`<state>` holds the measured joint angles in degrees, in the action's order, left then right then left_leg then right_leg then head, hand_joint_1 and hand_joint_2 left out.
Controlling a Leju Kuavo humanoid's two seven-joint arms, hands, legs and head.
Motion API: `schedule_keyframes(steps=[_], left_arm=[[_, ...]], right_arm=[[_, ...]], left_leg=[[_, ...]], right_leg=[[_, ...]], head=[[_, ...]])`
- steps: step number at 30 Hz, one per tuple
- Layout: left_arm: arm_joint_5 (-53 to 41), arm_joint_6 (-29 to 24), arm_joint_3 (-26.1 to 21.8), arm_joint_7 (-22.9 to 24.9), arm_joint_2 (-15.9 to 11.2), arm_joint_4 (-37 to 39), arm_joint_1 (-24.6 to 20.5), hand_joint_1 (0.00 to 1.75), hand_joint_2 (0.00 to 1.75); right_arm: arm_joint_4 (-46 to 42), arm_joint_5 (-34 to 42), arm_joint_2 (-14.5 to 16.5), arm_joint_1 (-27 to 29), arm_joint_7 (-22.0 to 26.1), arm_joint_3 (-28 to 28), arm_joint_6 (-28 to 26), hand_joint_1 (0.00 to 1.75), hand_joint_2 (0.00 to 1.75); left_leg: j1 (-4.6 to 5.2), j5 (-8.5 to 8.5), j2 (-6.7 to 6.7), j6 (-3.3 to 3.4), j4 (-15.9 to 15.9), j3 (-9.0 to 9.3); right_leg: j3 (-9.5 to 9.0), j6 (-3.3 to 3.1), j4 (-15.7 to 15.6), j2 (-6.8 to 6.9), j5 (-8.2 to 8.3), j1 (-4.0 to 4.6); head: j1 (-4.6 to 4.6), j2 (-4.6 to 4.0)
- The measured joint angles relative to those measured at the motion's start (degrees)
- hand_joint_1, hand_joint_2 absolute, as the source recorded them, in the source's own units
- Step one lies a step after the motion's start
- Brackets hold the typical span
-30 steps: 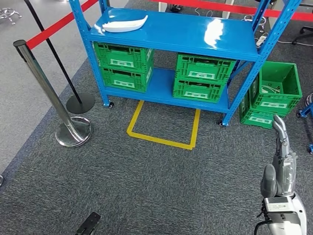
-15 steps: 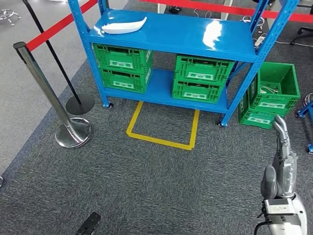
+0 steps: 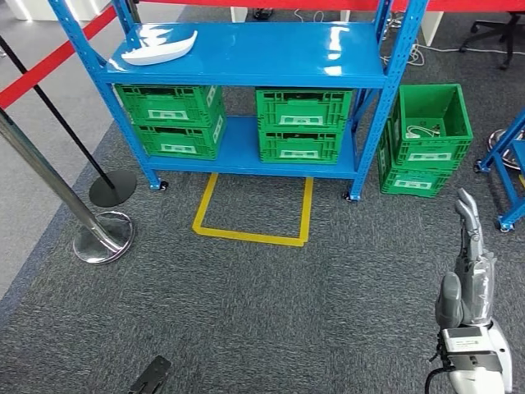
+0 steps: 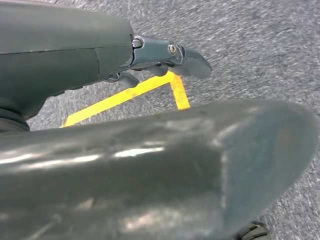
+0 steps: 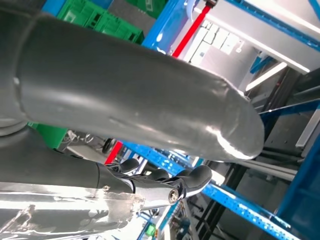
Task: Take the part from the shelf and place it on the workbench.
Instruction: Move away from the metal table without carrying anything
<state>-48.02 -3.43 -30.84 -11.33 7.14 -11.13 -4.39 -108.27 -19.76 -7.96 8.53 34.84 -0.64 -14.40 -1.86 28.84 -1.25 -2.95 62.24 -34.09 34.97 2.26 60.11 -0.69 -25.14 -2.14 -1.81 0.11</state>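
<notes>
The white curved part [image 3: 159,48] lies on the top board of the blue shelf [image 3: 266,56], at its left end. My right hand [image 3: 470,271] hangs low at the right, far from the shelf, fingers stretched out and holding nothing; in the right wrist view the right hand [image 5: 132,100] is equally bare, with its fingers [image 5: 188,182] straight. A dark edge of my left hand [image 3: 150,377] pokes in at the bottom of the head view. In the left wrist view the left hand [image 4: 151,165] hovers above grey carpet with fingers [image 4: 170,52] extended and nothing in them.
Green crates [image 3: 173,115] [image 3: 301,123] stand on the lower shelf board. Two more stacked green crates [image 3: 427,139] stand to the shelf's right, beside a blue frame [image 3: 511,176]. A yellow tape rectangle [image 3: 251,236] marks the carpet before the shelf. A chrome stanchion [image 3: 102,236] and red belt [image 3: 37,74] stand left.
The camera has turned, so the shelf now shows further left and squarer to me. My right hand keeps the same pose, and the white part has not moved on the shelf.
</notes>
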Motion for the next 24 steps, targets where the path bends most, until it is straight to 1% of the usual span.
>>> schedule_keyframes(steps=[1,2,3,4,5,6,7,8,9,10,11,12,13,14,17,20,24], left_arm=[[0.0,0.0,0.0,0.0,0.0,0.0,0.0,0.00,0.00],[0.0,0.0,0.0,0.0,0.0,0.0,0.0,0.00,0.00],[0.0,0.0,0.0,0.0,0.1,0.0,0.1,0.00,0.00],[0.0,0.0,0.0,0.0,0.1,0.0,0.2,0.00,0.00],[0.0,0.0,0.0,0.0,0.1,0.0,0.2,0.00,0.00],[0.0,0.0,0.0,0.0,0.1,0.0,0.2,0.00,0.00],[0.0,0.0,0.0,0.0,0.1,0.0,0.1,0.00,0.00],[0.0,0.0,0.0,0.0,0.1,0.0,0.1,0.00,0.00],[0.0,0.0,0.0,0.0,0.1,0.0,0.0,0.00,0.00],[-0.1,0.0,0.0,0.0,0.2,0.0,0.0,0.00,0.00],[-0.1,0.0,0.0,0.0,0.3,0.0,0.0,0.00,0.00],[-0.1,0.0,0.0,0.0,0.3,0.0,0.0,0.00,0.00],[-0.1,0.0,0.0,0.0,0.3,0.0,0.0,0.00,0.00],[-0.2,-0.1,0.0,0.0,0.2,0.0,0.0,0.00,0.00],[-0.2,-0.1,-0.1,0.0,0.3,0.0,0.0,0.00,0.00],[-0.3,-0.1,0.0,0.0,0.3,0.0,0.0,0.00,0.00],[-0.3,-0.1,-0.1,-0.1,0.2,0.0,0.0,0.00,0.00]], right_arm=[[0.0,0.0,0.0,0.0,0.0,0.0,0.0,0.00,0.00],[0.0,0.0,0.0,0.0,0.0,0.0,0.0,0.00,0.00],[0.0,0.0,0.0,0.0,0.0,0.0,0.0,0.00,0.00],[0.0,0.0,0.0,0.0,0.0,0.0,0.0,0.00,0.00],[0.0,0.0,0.0,0.1,0.0,0.0,0.0,0.00,0.00],[0.0,0.0,0.0,0.1,0.0,0.0,0.0,0.00,0.00],[0.0,0.0,0.0,0.1,0.0,0.0,0.0,0.00,0.00],[0.0,0.0,0.0,0.1,0.0,0.0,0.0,0.00,0.00],[0.0,0.0,0.0,0.1,0.0,0.0,0.0,0.00,0.00],[0.0,0.0,0.0,0.2,0.0,0.0,0.0,0.00,0.00],[0.0,0.0,0.0,0.2,0.0,0.0,0.0,0.00,0.00],[0.0,0.0,0.0,0.3,0.0,0.1,-0.1,0.00,0.00],[0.0,0.0,0.0,0.3,0.0,0.1,-0.1,0.00,0.00],[0.0,0.0,0.0,0.4,0.0,0.1,-0.1,0.00,0.00],[0.0,0.0,0.0,0.4,0.0,0.1,-0.2,0.00,0.00],[0.0,0.0,0.0,0.4,0.0,0.1,-0.4,0.00,0.00],[0.0,0.0,0.0,0.4,0.0,0.1,-0.5,0.00,0.00]], left_leg=[[0.17,1.98,0.34,0.14,4.1,-2.03],[0.33,3.59,0.50,0.31,8.1,-4.09],[0.50,4.30,0.58,0.58,11.0,-5.68],[0.68,3.87,0.65,0.94,11.8,-6.31],[0.90,2.37,0.74,1.42,10.3,-5.77],[1.16,0.26,0.92,1.98,7.0,-4.31],[1.43,-1.62,1.22,2.53,3.1,-2.42],[1.63,-2.84,1.44,2.80,-0.5,-0.74],[1.71,-3.55,1.61,2.55,-2.9,0.34],[1.72,-3.70,1.69,2.07,-4.1,0.77],[1.70,-3.73,1.63,1.60,-4.4,0.79],[1.70,-3.86,1.64,1.31,-4.5,0.75],[1.74,-3.83,1.68,1.41,-4.5,0.75],[1.78,-3.85,1.70,1.64,-4.5,0.76],[1.78,-3.87,1.74,2.07,-4.5,0.75],[1.83,-3.98,1.73,2.31,-4.5,0.67],[1.89,-3.98,1.73,2.49,-4.5,0.65]], right_leg=[[0.08,-0.26,0.0,-0.20,0.03,0.12],[0.17,-0.46,0.0,-0.41,0.05,0.27],[0.23,-0.60,0.0,-0.66,0.07,0.46],[0.25,-0.68,0.0,-0.92,0.08,0.63],[0.24,-0.70,0.0,-1.18,0.10,0.78],[0.21,-0.71,0.0,-1.42,0.11,0.90],[0.19,-0.67,0.0,-1.58,0.13,0.99],[0.24,-0.59,0.0,-1.74,0.11,1.14],[0.36,-0.60,0.1,-1.83,0.07,1.32],[0.49,-0.95,0.2,-1.86,0.04,1.48],[0.61,-1.33,0.2,-1.87,0.03,1.61],[0.66,-1.64,0.0,-1.81,0.09,1.63],[0.65,-1.78,-0.2,-1.76,0.20,1.60],[0.63,-1.54,-0.5,-1.73,0.29,1.59],[0.17,-0.76,-1.1,-1.69,0.60,1.57],[-0.17,-0.10,-1.4,-1.70,1.02,1.51],[-0.18,0.12,-1.5,-1.70,1.04,1.46]], head=[[0.10,0.00],[0.17,0.00],[0.19,0.00],[0.19,0.00],[0.18,0.00],[0.18,0.00],[0.18,0.00],[0.16,0.00],[0.12,0.00],[0.09,0.00],[0.06,0.00],[0.04,0.00],[0.04,0.00],[0.04,0.00],[0.04,0.00],[0.04,0.00],[0.06,0.00]])
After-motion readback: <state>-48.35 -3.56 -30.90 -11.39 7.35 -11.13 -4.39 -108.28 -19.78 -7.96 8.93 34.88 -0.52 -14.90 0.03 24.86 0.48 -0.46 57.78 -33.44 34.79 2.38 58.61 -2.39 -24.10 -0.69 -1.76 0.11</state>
